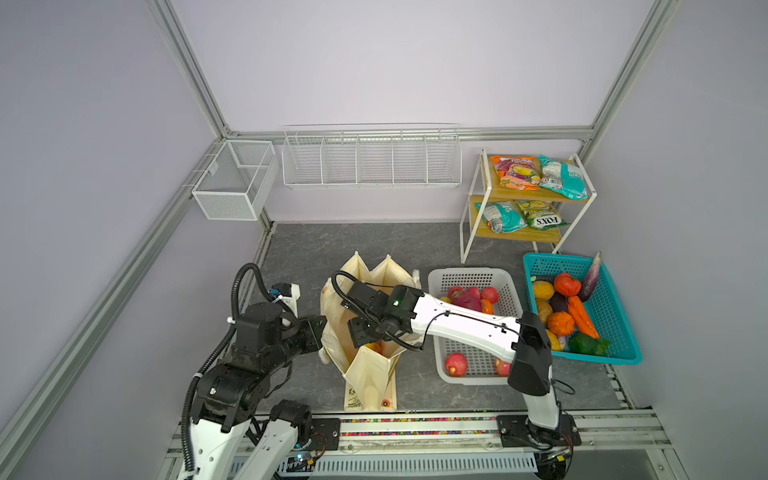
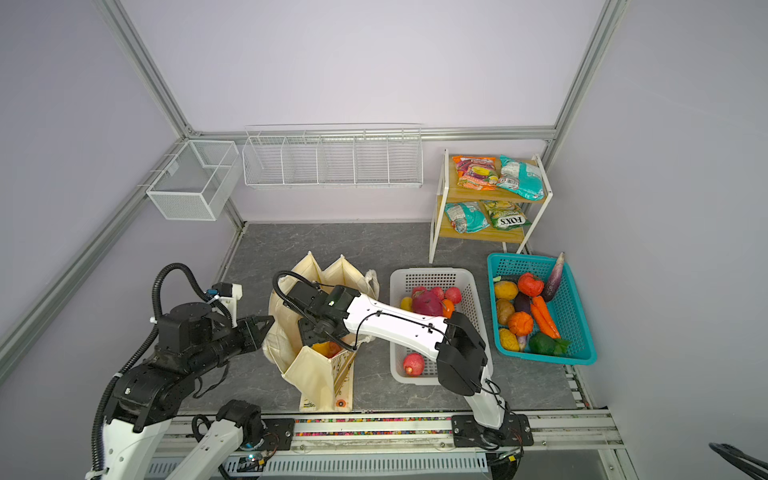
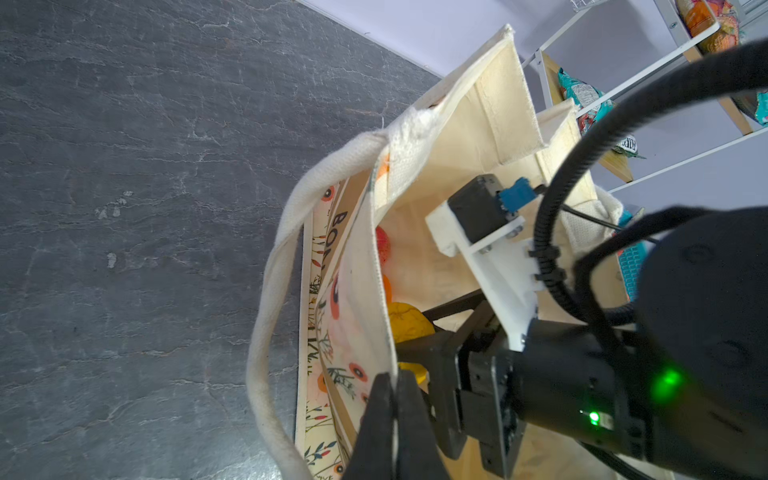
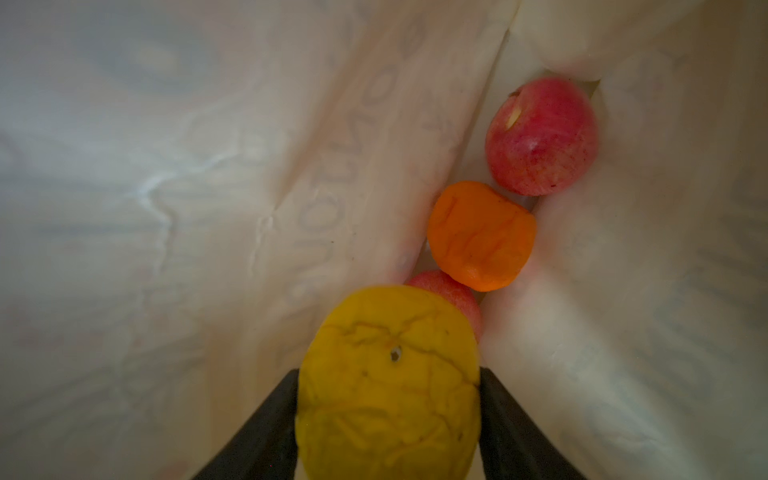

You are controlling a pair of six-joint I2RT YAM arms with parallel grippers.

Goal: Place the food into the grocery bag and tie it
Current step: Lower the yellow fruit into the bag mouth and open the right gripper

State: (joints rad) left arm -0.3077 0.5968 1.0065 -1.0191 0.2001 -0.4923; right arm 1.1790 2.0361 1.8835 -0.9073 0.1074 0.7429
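Note:
The cream floral grocery bag (image 1: 370,374) (image 2: 316,374) stands open near the table's front middle. My left gripper (image 1: 322,328) (image 2: 268,322) (image 3: 395,399) is shut on the bag's left rim and holds that wall outward. My right gripper (image 4: 389,371) reaches down into the bag's mouth, shut on a wrinkled yellow fruit (image 4: 388,386) (image 3: 405,322). Below it on the bag's floor lie a red apple (image 4: 542,137), an orange (image 4: 480,235) and a second apple (image 4: 457,295), partly hidden by the yellow fruit. In both top views the right fingers are hidden inside the bag.
Right of the bag, a white perforated basket (image 1: 469,276) holds a pink dragon fruit (image 1: 467,299) and apples. A teal basket (image 1: 615,316) further right holds carrots, eggplant and oranges. Snack packets lie on a two-tier shelf (image 1: 528,195) at the back right. Wire baskets (image 1: 370,158) hang on the walls.

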